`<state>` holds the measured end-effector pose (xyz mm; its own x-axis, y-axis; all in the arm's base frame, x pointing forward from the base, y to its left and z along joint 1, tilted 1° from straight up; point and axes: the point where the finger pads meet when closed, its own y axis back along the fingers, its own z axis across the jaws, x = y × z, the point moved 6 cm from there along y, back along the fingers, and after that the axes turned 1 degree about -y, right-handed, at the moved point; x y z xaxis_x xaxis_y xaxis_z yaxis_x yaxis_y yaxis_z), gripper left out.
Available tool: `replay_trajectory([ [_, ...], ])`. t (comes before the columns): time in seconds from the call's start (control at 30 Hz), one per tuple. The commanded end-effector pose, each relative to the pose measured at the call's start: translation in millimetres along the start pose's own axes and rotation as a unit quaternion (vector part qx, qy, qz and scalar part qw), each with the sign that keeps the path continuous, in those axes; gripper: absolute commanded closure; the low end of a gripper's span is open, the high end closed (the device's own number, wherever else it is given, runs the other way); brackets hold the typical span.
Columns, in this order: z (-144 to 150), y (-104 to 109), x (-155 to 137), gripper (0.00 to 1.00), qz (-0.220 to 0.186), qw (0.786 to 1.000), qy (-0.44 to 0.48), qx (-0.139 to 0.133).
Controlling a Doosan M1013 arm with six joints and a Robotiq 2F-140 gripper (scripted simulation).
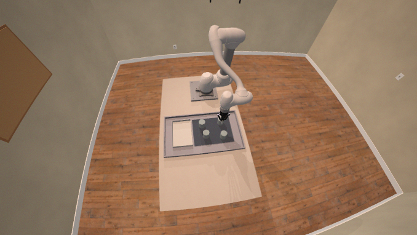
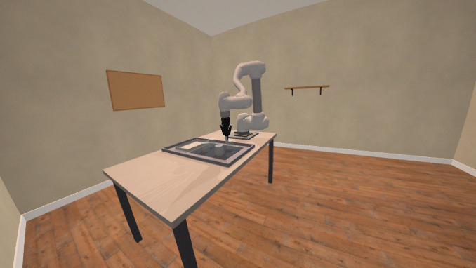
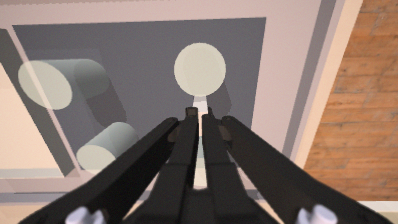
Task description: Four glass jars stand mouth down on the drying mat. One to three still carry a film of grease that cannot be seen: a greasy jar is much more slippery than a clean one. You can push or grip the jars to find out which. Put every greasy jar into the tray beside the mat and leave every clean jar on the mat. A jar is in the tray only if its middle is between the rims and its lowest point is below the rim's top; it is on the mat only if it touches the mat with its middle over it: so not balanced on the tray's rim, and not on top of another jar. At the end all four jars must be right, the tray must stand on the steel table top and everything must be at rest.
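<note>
The arm (image 1: 227, 55) bends down from its base plate (image 1: 194, 98) at the far end of the table (image 1: 203, 181), and the tool (image 1: 223, 117) hangs over the back right part of the mat (image 1: 213, 144). Its fingers are drawn together with nothing between them; in the wrist view the two tips (image 3: 191, 113) stand side by side with only a thin slit left.

All four jars stand on the dark mat, mouth down, well apart from one another in a rough square. From the top view, the back left jar (image 1: 202, 123) and the front left jar (image 1: 206, 133) sit on the side nearer the tray (image 1: 182, 145), and the front right jar (image 1: 224, 134) sits toward the mat's right edge. The back right jar (image 1: 219, 122) is partly covered by the tool, which stands right by it; whether the fingers touch it cannot be told.

In the wrist view one jar (image 3: 200, 69) shows as a pale disc just ahead of the fingertips, with two more (image 3: 45, 85) (image 3: 102, 150) off to the left.

The pale tray lies just beside the mat on its left, with no jar in it. Mat and tray both lie inside a grey raised frame (image 1: 203, 153) on the table.

From the exterior view the tool (image 2: 225, 131) points straight down, low over the frame (image 2: 210, 158).
</note>
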<state>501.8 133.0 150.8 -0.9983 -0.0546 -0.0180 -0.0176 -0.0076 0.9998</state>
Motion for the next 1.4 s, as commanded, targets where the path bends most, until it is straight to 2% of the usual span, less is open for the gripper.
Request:
replay_trajectory([
  [0.0, 1.4, -1.8, 7.3, 1.0, 0.005, 1.0, -0.001, 0.001],
  [0.3, 1.4, -1.0, 8.2, 1.0, 0.005, 1.0, -0.001, 0.001],
  [0.8, 1.8, -11.1, -22.5, 1.0, 0.005, 1.0, -0.001, 0.001],
  [1.37, 1.8, -11.1, -22.5, 1.0, 0.005, 1.0, -0.001, 0.001],
])
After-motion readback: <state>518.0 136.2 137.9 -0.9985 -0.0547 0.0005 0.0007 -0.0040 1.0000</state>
